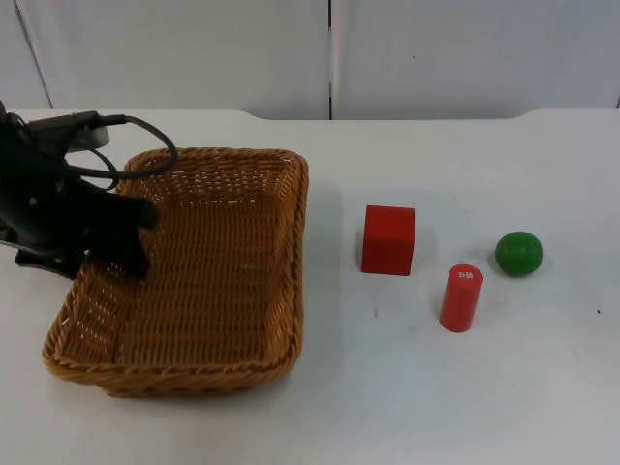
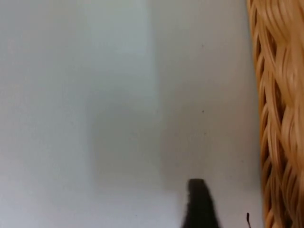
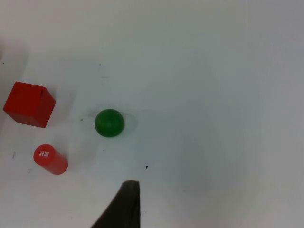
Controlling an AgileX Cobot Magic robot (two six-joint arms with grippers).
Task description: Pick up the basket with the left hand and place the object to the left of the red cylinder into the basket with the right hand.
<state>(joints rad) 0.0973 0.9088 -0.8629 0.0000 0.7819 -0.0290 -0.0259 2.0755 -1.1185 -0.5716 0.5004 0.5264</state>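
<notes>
- I have the left gripper (image 1: 114, 242) at the left wall of the brown woven wicker basket (image 1: 223, 291), which sits on the white worktop (image 1: 436, 387); I judge the grasp step is under way, the basket not yet lifted.
- Its fingers are still apart and closing, not yet clamped on the rim.
- The red cube (image 1: 388, 239) sits just to the left of the red cylinder (image 1: 461, 297); a green ball (image 1: 519, 253) lies to the cylinder's right.
- The right arm waits above those pieces; I cannot tell its finger state.
- Next I need a firm pinch on the rim, then a lift.
</notes>
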